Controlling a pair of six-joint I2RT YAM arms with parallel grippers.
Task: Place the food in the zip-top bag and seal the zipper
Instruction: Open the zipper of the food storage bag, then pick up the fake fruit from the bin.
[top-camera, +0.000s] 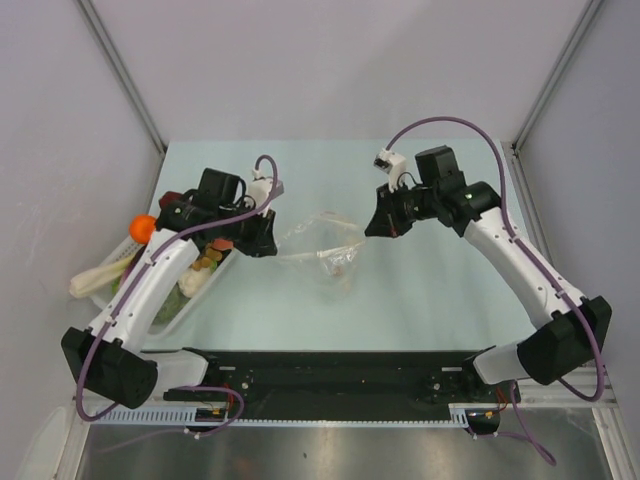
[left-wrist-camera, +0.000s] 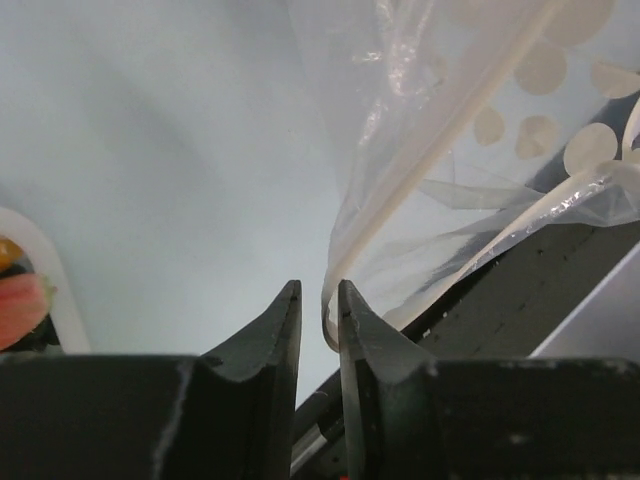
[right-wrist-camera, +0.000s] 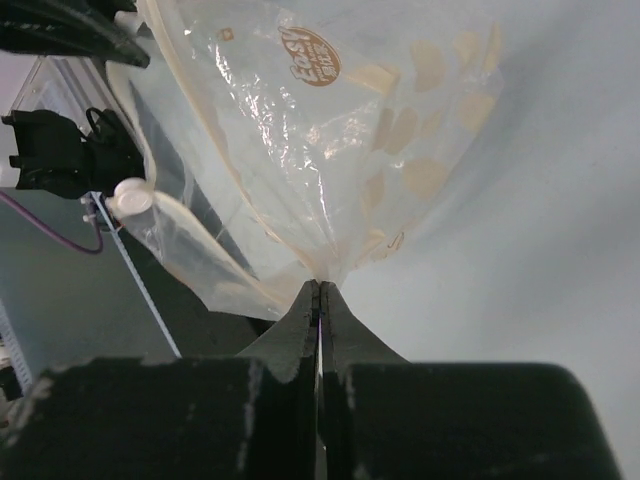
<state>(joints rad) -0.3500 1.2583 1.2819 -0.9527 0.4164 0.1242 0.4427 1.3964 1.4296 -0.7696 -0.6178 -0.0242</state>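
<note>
The clear dotted zip-top bag (top-camera: 325, 250) hangs crumpled between my two grippers over the middle of the table. My right gripper (top-camera: 378, 225) is shut on the bag's right edge; in the right wrist view the jaws (right-wrist-camera: 319, 283) pinch the film (right-wrist-camera: 330, 130). My left gripper (top-camera: 265, 237) is at the bag's left end. Its jaws (left-wrist-camera: 318, 285) stand a narrow gap apart, with the end of the whitish zipper strip (left-wrist-camera: 440, 150) curling into the gap against the right finger. The food (top-camera: 205, 265) lies in the white tray at the left, with an orange piece (top-camera: 143, 228) at its far end.
The white tray (top-camera: 168, 322) sits along the table's left side under my left arm; its rim (left-wrist-camera: 55, 290) and a pink food piece (left-wrist-camera: 20, 300) show in the left wrist view. A black rail (top-camera: 330, 375) runs along the near edge. Grey walls close in the sides and back.
</note>
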